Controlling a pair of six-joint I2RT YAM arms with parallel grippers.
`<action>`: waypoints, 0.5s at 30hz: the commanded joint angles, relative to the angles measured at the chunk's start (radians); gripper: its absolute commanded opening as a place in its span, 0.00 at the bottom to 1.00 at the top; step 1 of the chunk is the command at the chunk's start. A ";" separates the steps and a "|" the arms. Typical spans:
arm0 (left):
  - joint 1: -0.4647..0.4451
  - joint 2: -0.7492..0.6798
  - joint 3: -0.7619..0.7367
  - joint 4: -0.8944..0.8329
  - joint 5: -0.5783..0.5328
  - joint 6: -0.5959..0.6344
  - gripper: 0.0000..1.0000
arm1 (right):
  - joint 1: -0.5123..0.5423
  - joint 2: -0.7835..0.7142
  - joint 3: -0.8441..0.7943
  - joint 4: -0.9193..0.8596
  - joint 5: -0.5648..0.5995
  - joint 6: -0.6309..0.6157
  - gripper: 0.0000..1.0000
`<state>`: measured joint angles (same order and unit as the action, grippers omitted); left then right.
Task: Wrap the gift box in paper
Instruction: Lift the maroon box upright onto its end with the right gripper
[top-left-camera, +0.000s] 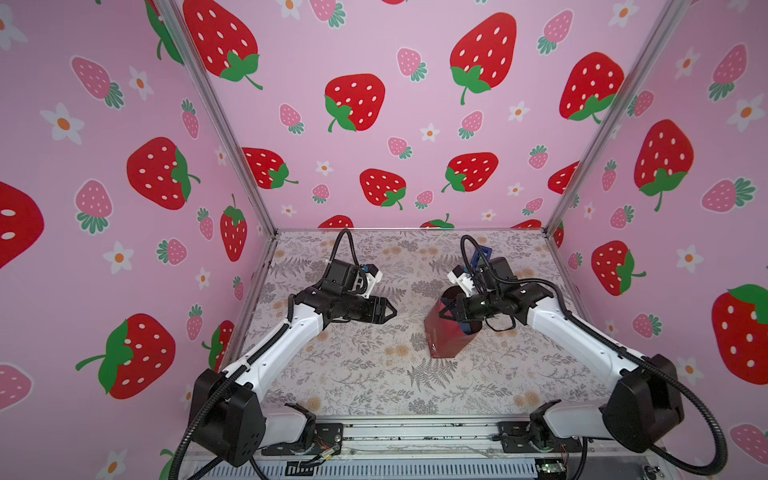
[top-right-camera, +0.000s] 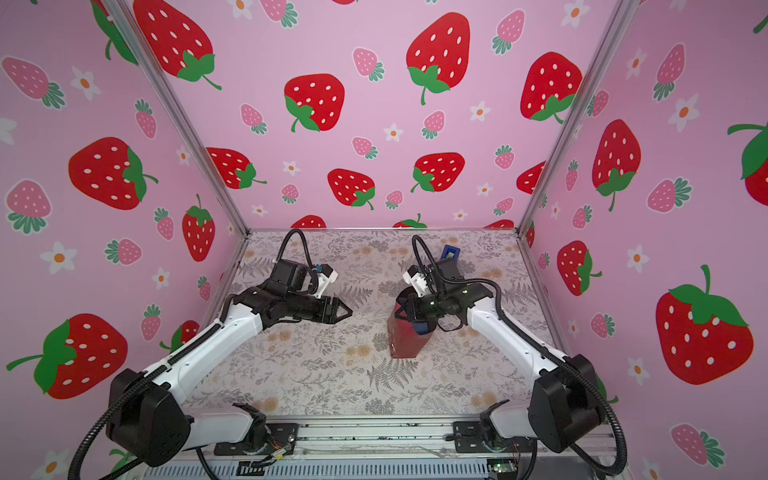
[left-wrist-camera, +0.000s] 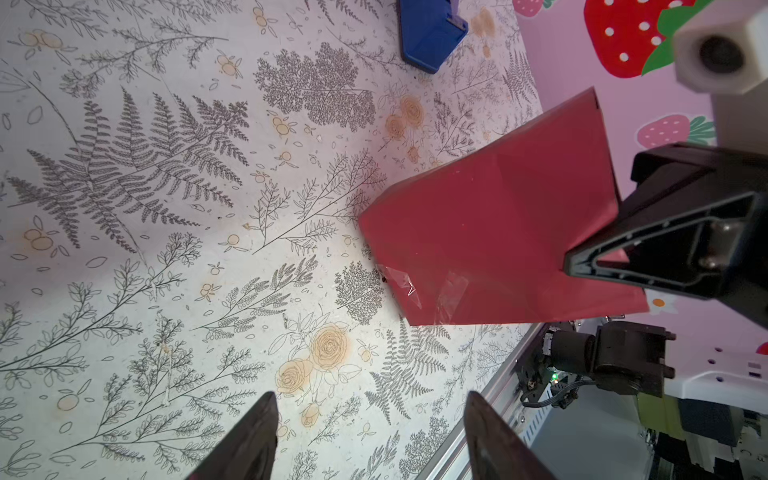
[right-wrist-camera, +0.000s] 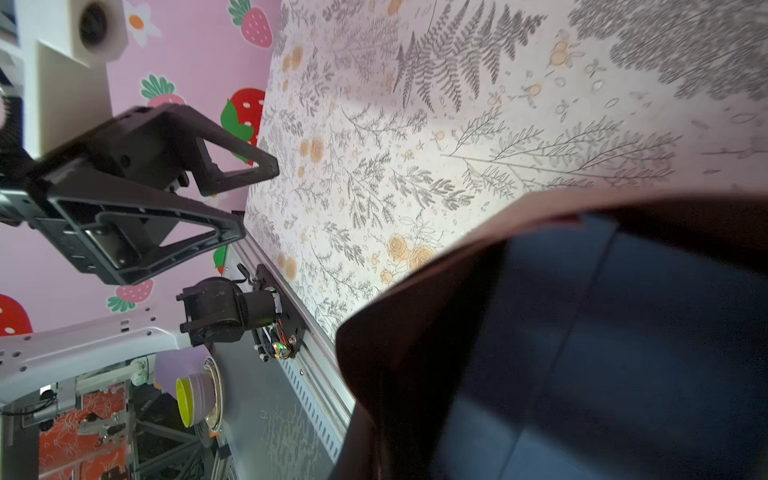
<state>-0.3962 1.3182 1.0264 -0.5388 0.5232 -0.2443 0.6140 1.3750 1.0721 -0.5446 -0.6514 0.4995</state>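
Note:
The dark red paper (top-left-camera: 442, 338) (top-right-camera: 405, 340) stands folded up around the gift box (top-left-camera: 470, 328) (top-right-camera: 424, 328), whose slate-blue side shows on the right. My right gripper (top-left-camera: 444, 313) (top-right-camera: 400, 313) is shut on the paper's upper edge above the box. In the left wrist view the paper (left-wrist-camera: 478, 232) carries clear tape pieces (left-wrist-camera: 451, 286) near its lower corner. The lower right of the right wrist view is filled by the box (right-wrist-camera: 623, 332) and the shadowed paper (right-wrist-camera: 415, 332). My left gripper (top-left-camera: 392, 311) (top-right-camera: 349, 311) (left-wrist-camera: 370, 411) (right-wrist-camera: 257, 199) hovers open and empty to the left of the paper.
A bright-blue tape dispenser (top-left-camera: 480, 255) (top-right-camera: 449, 253) (left-wrist-camera: 428, 33) stands behind the right arm near the back wall. The floral table cover (top-left-camera: 353, 365) is walled by strawberry panels on three sides, with a metal rail (top-left-camera: 415, 432) along the front edge.

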 joint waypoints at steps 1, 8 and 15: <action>0.005 -0.019 -0.017 0.015 -0.009 -0.017 0.72 | 0.057 0.020 0.033 -0.032 0.056 0.010 0.19; 0.007 -0.013 -0.019 0.013 -0.019 -0.021 0.72 | 0.089 0.004 0.126 -0.098 0.145 0.031 0.36; 0.007 -0.008 -0.035 0.035 -0.018 -0.039 0.71 | 0.090 0.033 0.273 -0.279 0.363 0.003 0.36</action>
<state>-0.3923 1.3170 1.0027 -0.5186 0.5076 -0.2707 0.7025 1.3949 1.2976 -0.6979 -0.4255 0.5240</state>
